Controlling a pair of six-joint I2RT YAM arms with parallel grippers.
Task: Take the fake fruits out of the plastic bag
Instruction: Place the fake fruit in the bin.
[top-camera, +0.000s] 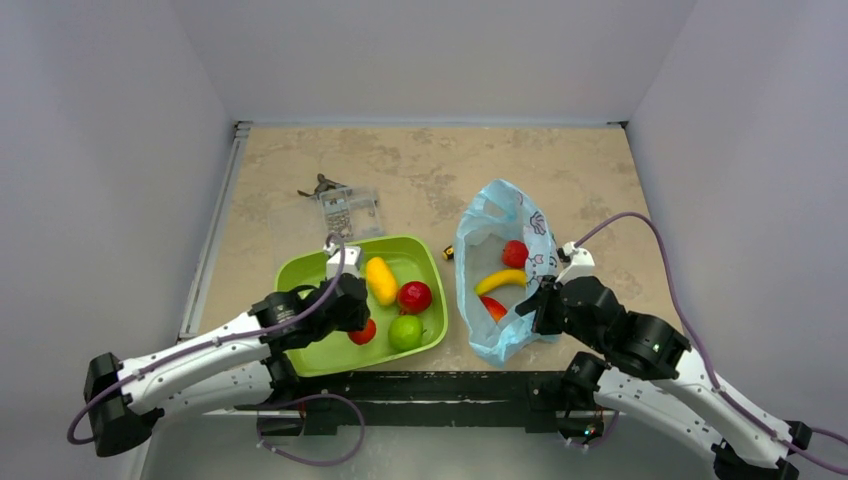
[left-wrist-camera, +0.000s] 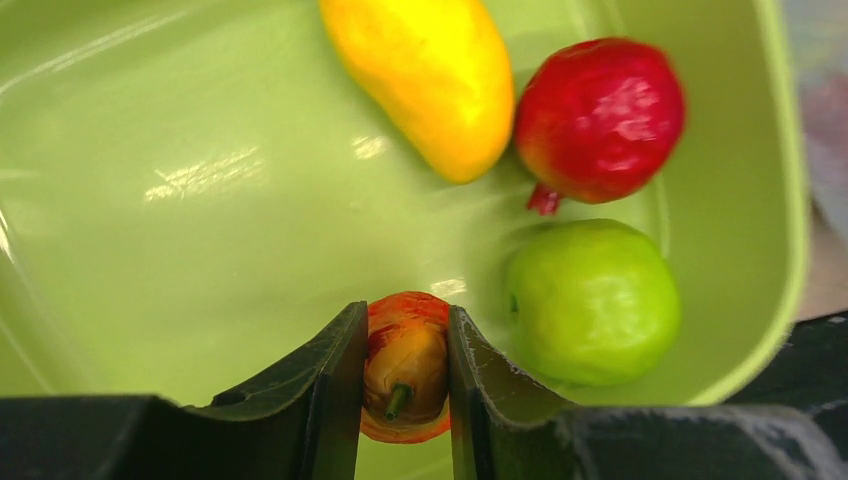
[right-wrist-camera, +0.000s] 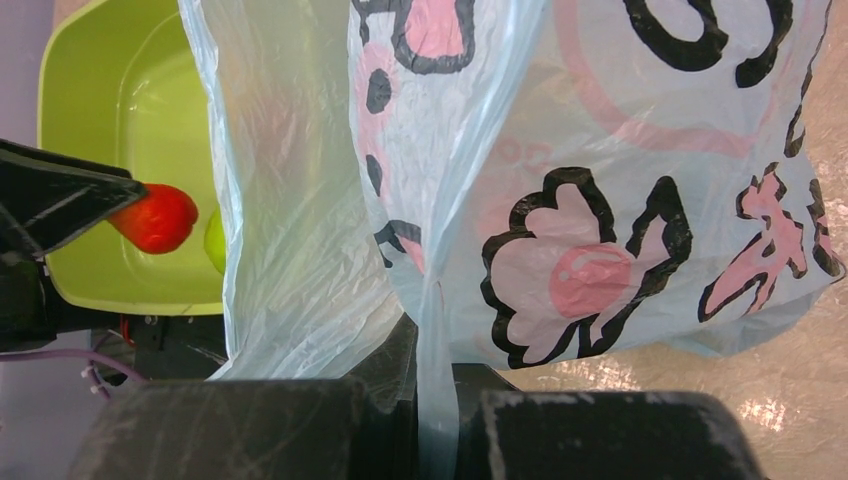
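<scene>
Beige, marbled tabletop (top-camera: 420, 170) under pale walls, from the top view. At 9 o'clock of centre, the lime-green tray (top-camera: 410, 258); at 3 o'clock, the plastic bag (top-camera: 500, 205), fruit showing through its opening. Over the tray's 6 o'clock part, the left end effector (top-camera: 358, 325), closed narrow on the small red-yellow apple (top-camera: 363, 331), just beside the green apple (top-camera: 405, 331) at its 3 o'clock. Further in the tray: one red round fruit (top-camera: 414, 296) and the orange-yellow oval fruit (top-camera: 381, 280). Inside the bag: a second red round fruit (top-camera: 515, 253), the banana (top-camera: 500, 281) with long axis about 8 to 2 o'clock, and the mango (top-camera: 493, 307). At the bag's 4 o'clock edge, the right end effector (top-camera: 530, 302), nearer to these three but busy with the film.

From the left wrist: both fingers (left-wrist-camera: 335, 380) pressed on the small apple's sides, bare tray floor beyond at 12 o'clock, green apple near at 2 o'clock. Probably calls for a release straight down onto that free floor; risks a nudge against the green apple.

From the right wrist: jaws fully shut on a pinched fold of the bag, printed film rising toward 12 o'clock. For the next fetch, by judgement: bag's fruits at 3 o'clock of the left end effector, across the tray's rim.
</scene>
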